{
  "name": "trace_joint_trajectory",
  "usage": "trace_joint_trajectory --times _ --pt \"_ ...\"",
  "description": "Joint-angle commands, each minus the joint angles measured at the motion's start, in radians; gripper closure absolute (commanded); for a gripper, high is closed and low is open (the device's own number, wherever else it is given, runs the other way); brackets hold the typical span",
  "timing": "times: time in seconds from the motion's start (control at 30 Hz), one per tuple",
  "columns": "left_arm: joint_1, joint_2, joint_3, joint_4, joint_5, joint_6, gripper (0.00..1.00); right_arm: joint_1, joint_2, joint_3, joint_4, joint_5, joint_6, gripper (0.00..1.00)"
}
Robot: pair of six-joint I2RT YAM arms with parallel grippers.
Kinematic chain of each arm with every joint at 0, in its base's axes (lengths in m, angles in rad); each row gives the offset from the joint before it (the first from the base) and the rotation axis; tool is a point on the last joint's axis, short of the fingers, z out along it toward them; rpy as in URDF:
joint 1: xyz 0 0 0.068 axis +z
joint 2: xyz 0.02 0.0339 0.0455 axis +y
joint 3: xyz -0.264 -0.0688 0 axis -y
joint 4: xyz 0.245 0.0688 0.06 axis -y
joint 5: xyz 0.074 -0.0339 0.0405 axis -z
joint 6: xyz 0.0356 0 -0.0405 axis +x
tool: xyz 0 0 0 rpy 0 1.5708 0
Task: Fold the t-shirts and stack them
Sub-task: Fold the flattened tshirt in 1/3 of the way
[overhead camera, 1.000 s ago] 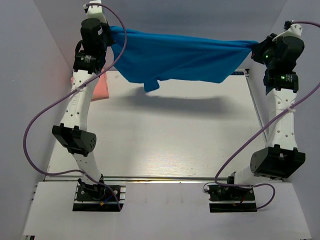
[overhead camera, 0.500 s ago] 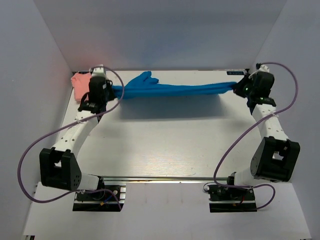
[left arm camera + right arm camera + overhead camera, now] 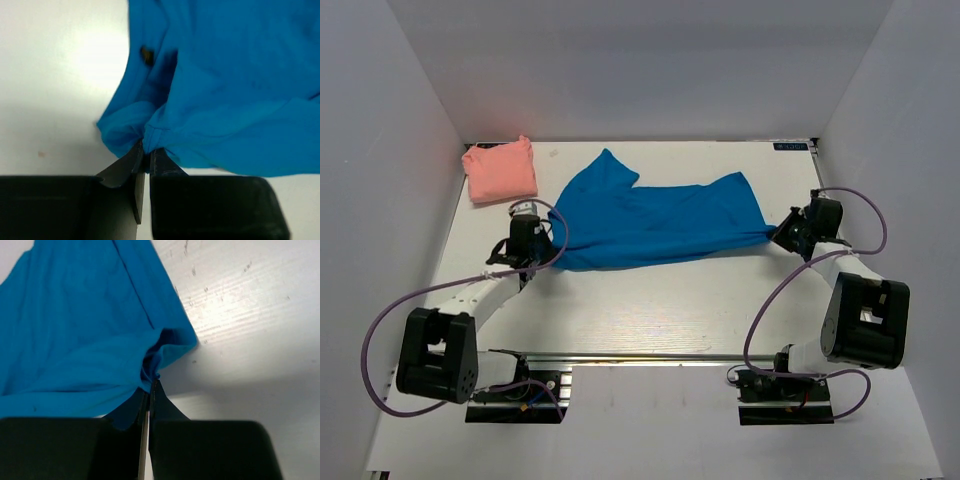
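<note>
Your left fingers (image 3: 125, 170) hide the pinched shirt (image 3: 225, 90) hem, dark speck (image 3: 146, 55) above them too blurred to name, shirt cropped beyond.

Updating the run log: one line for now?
left gripper: shut on blue shirt | right gripper: shut on blue shirt | blue shirt: spread, unfolded | pink shirt: folded, far left

The bright blue cloth t-shirt (image 3: 655, 220) is plain; the salmon pink square cloth bundle (image 3: 500, 172) left of it likewise; the tabletop (image 3: 670, 300) is white, faintly grained.
</note>
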State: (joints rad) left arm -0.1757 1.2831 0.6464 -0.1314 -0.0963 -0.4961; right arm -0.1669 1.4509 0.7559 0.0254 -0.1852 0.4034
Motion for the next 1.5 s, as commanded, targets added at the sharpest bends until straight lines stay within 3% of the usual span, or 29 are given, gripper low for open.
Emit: trace_joint_trajectory --times 0.0,0.27,0.53,0.6,0.67,0.7,0.73,0.77,0.8,0.83,0.9,1.07,1.23,1.33,1.47 --pt "0.007 -0.099 -0.074 -0.005 0.041 -0.065 1.00 -0.011 -0.066 -0.036 0.022 0.036 0.031 1.00" --pt "0.007 -0.310 -0.229 -0.125 -0.028 -0.139 1.00 -0.016 -0.172 -0.110 -0.131 0.150 0.080 1.00" --pt "0.007 -0.347 -0.269 -0.206 0.042 -0.164 1.00 -0.016 -0.179 -0.204 -0.278 0.181 0.144 0.94" --pt "0.007 -0.347 -0.269 -0.267 0.043 -0.164 1.00 -0.017 -0.185 -0.230 -0.317 0.240 0.176 0.88" --pt "0.007 -0.347 -0.269 -0.313 0.030 -0.173 0.99 -0.016 -0.188 -0.245 -0.364 0.282 0.205 0.76" --pt "0.007 -0.360 -0.269 -0.342 0.020 -0.189 0.94 -0.017 -0.192 -0.248 -0.375 0.289 0.215 0.69" --pt "0.007 -0.378 -0.260 -0.396 0.011 -0.209 0.83 -0.017 -0.202 -0.250 -0.383 0.296 0.218 0.62" --pt "0.007 -0.389 -0.251 -0.430 -0.018 -0.226 0.69 -0.017 -0.208 -0.245 -0.419 0.329 0.236 0.47" --pt "0.007 -0.401 -0.231 -0.462 -0.029 -0.240 0.54 -0.017 -0.233 -0.241 -0.435 0.343 0.239 0.20" --pt "0.007 -0.425 -0.219 -0.520 -0.057 -0.263 0.29 -0.017 -0.239 -0.228 -0.462 0.355 0.258 0.11" --pt "0.007 -0.445 -0.183 -0.571 -0.089 -0.300 0.00 -0.017 -0.270 -0.204 -0.502 0.418 0.259 0.10" --pt "0.007 -0.455 -0.062 -0.643 -0.160 -0.355 0.00 -0.013 -0.369 -0.118 -0.564 0.455 0.206 0.10" --pt "0.007 -0.389 0.053 -0.530 -0.152 -0.276 0.00 -0.010 -0.439 -0.109 -0.362 0.138 0.146 0.10" --pt "0.007 -0.276 0.110 -0.377 -0.044 -0.207 0.00 0.004 -0.391 -0.038 -0.251 0.020 0.098 0.10" --pt "-0.002 -0.030 0.302 -0.283 0.009 -0.107 0.00 0.038 -0.241 0.110 -0.254 0.055 0.035 0.10"
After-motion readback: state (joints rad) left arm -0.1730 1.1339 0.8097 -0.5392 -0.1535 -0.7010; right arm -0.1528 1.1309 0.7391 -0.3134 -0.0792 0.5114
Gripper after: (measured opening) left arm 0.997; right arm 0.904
